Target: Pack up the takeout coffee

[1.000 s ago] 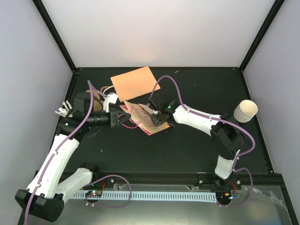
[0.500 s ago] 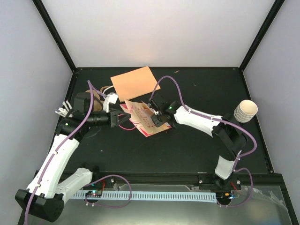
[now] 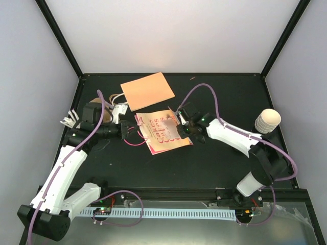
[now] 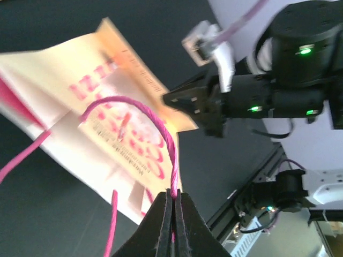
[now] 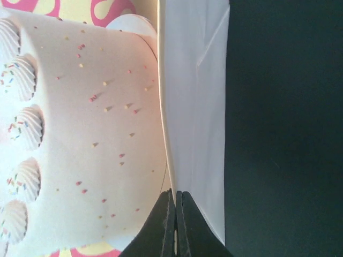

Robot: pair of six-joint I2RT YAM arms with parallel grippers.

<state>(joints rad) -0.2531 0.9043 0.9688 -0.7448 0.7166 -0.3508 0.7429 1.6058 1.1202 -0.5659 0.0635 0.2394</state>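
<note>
A stack of cream paper cups stands at the table's far right, apart from both arms. A cream paper bag [image 3: 164, 132] with pink print lies mid-table between the grippers. My left gripper [image 3: 132, 130] is shut on the bag's pink twisted handle [image 4: 172, 155], with the bag [image 4: 102, 101] stretched out beyond the handle. My right gripper [image 3: 180, 128] is shut on the bag's right edge. In the right wrist view the thin paper edge [image 5: 167, 155] runs into the closed jaws of that gripper [image 5: 175, 199].
An orange flat sheet [image 3: 147, 90] lies behind the bag. A brown pulp carrier [image 3: 106, 111] sits partly hidden behind my left arm. A bundle of white sticks [image 3: 66, 121] lies at the left edge. Black frame posts rise at the table's back corners.
My right gripper has closed on the bag's edge and drawn it to the right. The bag now lies flatter and more spread out. The left gripper has kept its hold on the handle.
</note>
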